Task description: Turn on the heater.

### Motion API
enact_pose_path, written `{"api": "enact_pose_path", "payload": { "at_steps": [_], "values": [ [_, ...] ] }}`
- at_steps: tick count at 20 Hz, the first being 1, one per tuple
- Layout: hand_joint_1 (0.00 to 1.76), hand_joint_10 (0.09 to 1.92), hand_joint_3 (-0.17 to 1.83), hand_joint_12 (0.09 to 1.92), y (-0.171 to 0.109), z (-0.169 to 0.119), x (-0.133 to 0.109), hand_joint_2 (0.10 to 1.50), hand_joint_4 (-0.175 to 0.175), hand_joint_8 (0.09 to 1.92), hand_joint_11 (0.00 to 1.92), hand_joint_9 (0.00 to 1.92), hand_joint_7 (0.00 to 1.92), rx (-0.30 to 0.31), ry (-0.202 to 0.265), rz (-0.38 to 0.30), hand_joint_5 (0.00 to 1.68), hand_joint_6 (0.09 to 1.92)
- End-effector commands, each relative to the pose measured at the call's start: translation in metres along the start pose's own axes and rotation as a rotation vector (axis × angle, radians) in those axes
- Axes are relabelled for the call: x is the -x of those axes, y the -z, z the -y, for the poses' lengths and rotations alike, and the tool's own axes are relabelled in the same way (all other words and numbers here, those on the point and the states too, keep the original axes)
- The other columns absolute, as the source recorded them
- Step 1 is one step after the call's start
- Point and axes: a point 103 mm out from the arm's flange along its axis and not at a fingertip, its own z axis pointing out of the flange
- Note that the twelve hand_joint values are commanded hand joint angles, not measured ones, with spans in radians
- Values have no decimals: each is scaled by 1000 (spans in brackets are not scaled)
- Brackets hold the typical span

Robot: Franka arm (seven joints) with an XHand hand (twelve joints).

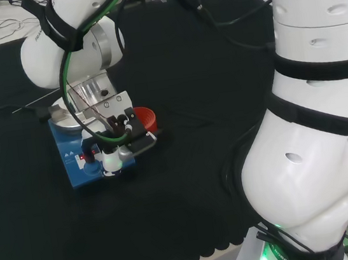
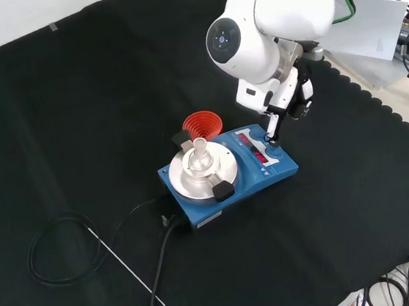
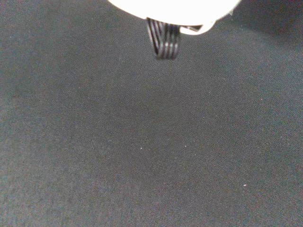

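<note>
In the front view the hand, one finger straight, touches the blue heater at its 2 o'clock edge, mid-tabletop, bare cloth toward 9 o'clock.

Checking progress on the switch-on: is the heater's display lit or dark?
Lit. The front view shows red glowing marks on the panel of the blue heater, just beside the hand's fingertip.
</note>
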Motion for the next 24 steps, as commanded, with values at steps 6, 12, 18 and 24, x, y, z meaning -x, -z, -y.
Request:
{"api": "enact_pose_path", "payload": {
  "at_steps": [6,12,18,24],
  "values": [
    [1448,1448,1062,1433,-4,-3,1,675,-44,1497,1310,1655,1583,4,-1,-5,317,711],
    [1448,1448,1064,1433,-4,-4,3,674,-44,1497,1311,1655,1583,-2,-2,-3,316,709],
    [1448,1448,1066,1433,-5,-8,3,673,-44,1497,1312,1655,1583,-13,-6,-5,316,708],
    [1448,1448,1068,1433,-6,-8,7,673,-44,1497,1312,1655,1583,-9,-3,-6,316,707]
  ]
}}
